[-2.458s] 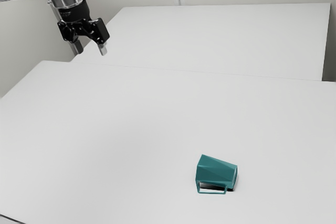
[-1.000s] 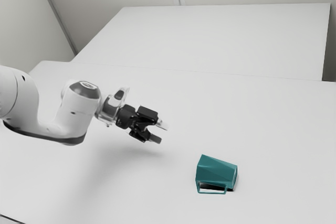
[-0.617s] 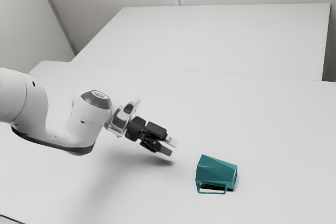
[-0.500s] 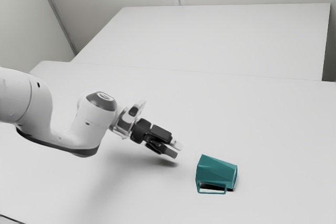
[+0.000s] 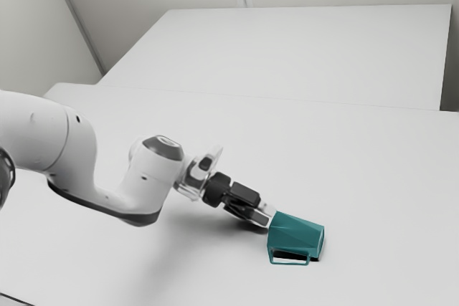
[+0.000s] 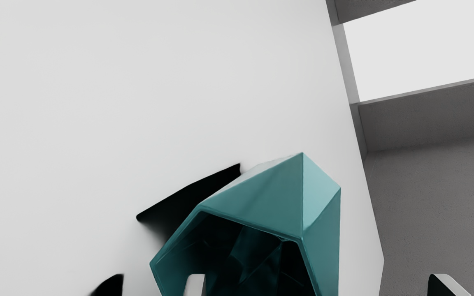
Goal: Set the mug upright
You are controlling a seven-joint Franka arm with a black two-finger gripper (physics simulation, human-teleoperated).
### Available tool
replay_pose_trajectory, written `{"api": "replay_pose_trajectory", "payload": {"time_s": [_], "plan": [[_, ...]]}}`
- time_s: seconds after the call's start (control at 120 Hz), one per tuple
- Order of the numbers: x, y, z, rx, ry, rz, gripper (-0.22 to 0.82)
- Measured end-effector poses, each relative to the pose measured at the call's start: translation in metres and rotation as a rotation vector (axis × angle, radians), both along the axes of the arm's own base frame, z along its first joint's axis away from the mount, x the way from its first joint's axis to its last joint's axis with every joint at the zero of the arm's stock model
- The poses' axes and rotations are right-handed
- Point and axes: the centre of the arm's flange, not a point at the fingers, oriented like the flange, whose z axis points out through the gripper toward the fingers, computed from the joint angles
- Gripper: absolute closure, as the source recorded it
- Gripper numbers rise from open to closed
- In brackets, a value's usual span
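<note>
The gripper (image 5: 267, 219) is low over the table at the mug's open end, toward the exterior view's left. A teal faceted mug (image 5: 297, 236) lies on its side on the white table (image 5: 387, 177), its handle on the side facing the exterior camera. In the wrist view, the gripper (image 6: 321, 284) has its fingers wide apart. One fingertip (image 6: 195, 285) overlaps the dark mouth of the mug (image 6: 257, 201), while the other is out past the mug's wall. Whether either finger touches the mug, I cannot tell.
A second white surface (image 5: 308, 48) adjoins the table at the back. Beyond the table's edge in the wrist view is grey floor (image 6: 438, 205). The arm reaches in low from the exterior view's left.
From high at the exterior view's upper left, my gripper has come down and across to the mug's mouth. The mug has stayed where it was, on its side.
</note>
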Motion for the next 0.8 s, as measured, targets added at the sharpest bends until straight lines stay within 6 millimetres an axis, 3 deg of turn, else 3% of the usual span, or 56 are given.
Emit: {"api": "replay_pose_trajectory", "payload": {"time_s": [0.5, 0.8], "plan": [[0.004, -0.035, -0.013, 0.004, -0.028, -0.046, 0.03], [0.003, -0.039, -0.016, 0.001, -0.033, -0.049, 0.31]]}}
